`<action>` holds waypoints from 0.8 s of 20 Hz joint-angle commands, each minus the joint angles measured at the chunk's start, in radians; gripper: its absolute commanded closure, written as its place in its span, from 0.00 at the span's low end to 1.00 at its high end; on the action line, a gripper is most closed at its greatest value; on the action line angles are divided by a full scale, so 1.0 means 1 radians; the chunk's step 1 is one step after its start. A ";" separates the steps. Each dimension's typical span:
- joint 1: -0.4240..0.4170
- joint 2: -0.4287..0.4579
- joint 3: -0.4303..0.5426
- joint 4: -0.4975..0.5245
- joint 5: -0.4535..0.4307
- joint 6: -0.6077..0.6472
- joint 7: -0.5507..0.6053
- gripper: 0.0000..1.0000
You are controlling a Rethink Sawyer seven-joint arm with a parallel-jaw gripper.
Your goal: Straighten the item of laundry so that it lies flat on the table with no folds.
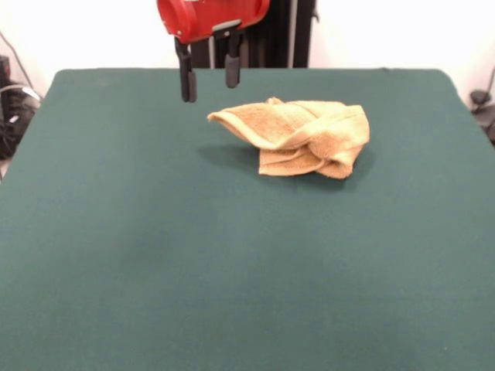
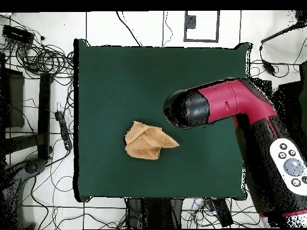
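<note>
The mustard-tan towel (image 1: 305, 137) lies crumpled and folded over itself on the dark green table (image 1: 232, 270), right of centre toward the far side. One pointed corner sticks out to its left. My gripper (image 1: 209, 77) hangs from the red arm above the table, just left of and beyond that corner, with its two black fingers (image 1: 186, 79) apart and nothing between them. In the overhead view the towel (image 2: 148, 141) sits on the table (image 2: 120, 72) toward the robot's side. The red and black arm (image 2: 228, 105) reaches over the table and hides the gripper beneath its black end.
The black pedestal (image 1: 271, 31) stands behind the table's far edge. Cables and gear (image 2: 42, 60) lie on the floor around the table, mostly on the left of the overhead view. More dark equipment (image 1: 11, 108) sits at the left edge of the front view.
</note>
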 commanded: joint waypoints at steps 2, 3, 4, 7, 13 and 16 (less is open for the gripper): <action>0.065 0.021 -0.061 0.107 -0.009 -0.075 0.031 0.00; 0.065 0.021 -0.063 0.107 -0.010 -0.079 0.032 0.00; 0.067 0.022 -0.066 0.108 -0.011 -0.082 0.033 0.00; 0.068 0.026 -0.071 0.107 -0.010 -0.089 0.032 0.00; 0.069 0.049 -0.083 0.095 -0.012 -0.105 0.020 0.00; 0.073 0.053 -0.089 0.089 -0.012 -0.109 0.012 0.00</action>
